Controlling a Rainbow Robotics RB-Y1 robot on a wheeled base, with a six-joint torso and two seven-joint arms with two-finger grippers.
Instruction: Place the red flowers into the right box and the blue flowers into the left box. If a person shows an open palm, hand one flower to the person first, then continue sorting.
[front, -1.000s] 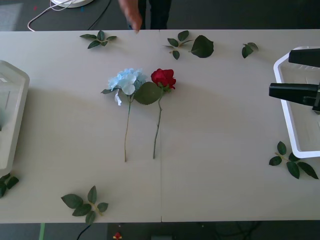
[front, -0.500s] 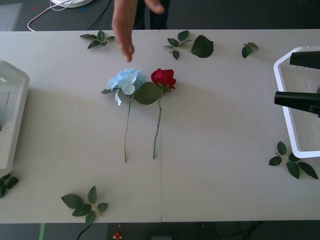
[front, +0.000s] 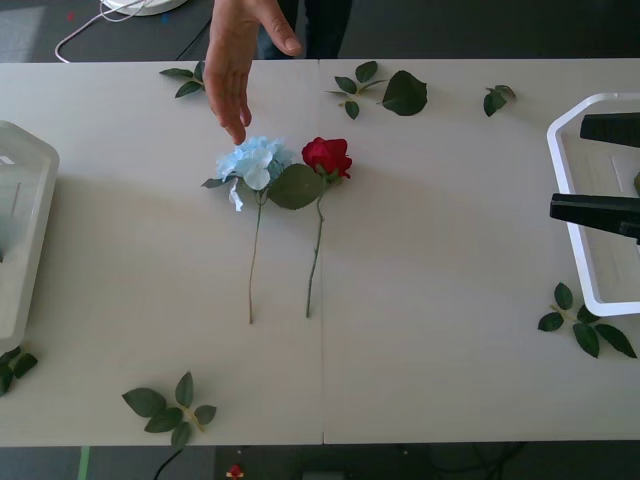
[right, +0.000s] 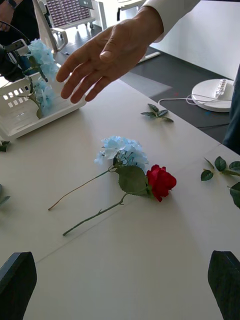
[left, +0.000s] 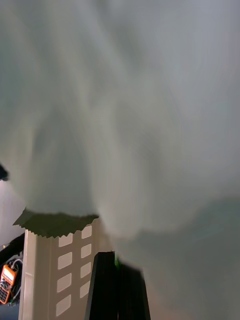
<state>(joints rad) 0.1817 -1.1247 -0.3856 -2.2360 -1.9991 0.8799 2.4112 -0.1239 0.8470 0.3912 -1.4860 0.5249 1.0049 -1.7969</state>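
The broad pale desk (front: 420, 330) carries everything. At its left edge sits the shallow white plastic left box (front: 25, 235), at its right edge the translucent white right box (front: 580, 230), with dark green leaf sprigs (front: 172, 408) scattered around the margins. Over the right box hangs the right gripper (front: 605, 168), its two black jaws spread wide with nothing between them. A person's bare hand (front: 232, 62) reaches in from the far side of the desk, palm open and fingers extended, its fingertips just above the blooms. The two flowers left on the desk lie side by side near the middle: a pale sky-blue hydrangea-like flower (front: 254, 160) on a thin brownish stem and a red rose (front: 327, 156) on a thin green stem, with a broad leaf touching both heads. Both long axes run from the blooms at the far end toward the robot, roughly parallel. The relation that matters — the rose lies on the right gripper's side, well apart from it across bare desk, with its stem crosswise to the gripper's line of approach — makes the right arm my pick for the handover the open palm calls for. In the left wrist view the left gripper (left: 117, 287) shows dark jaws pressed together on what looks like a green stem; pale petals crowd the lens, so what exactly it holds is hard to make out.
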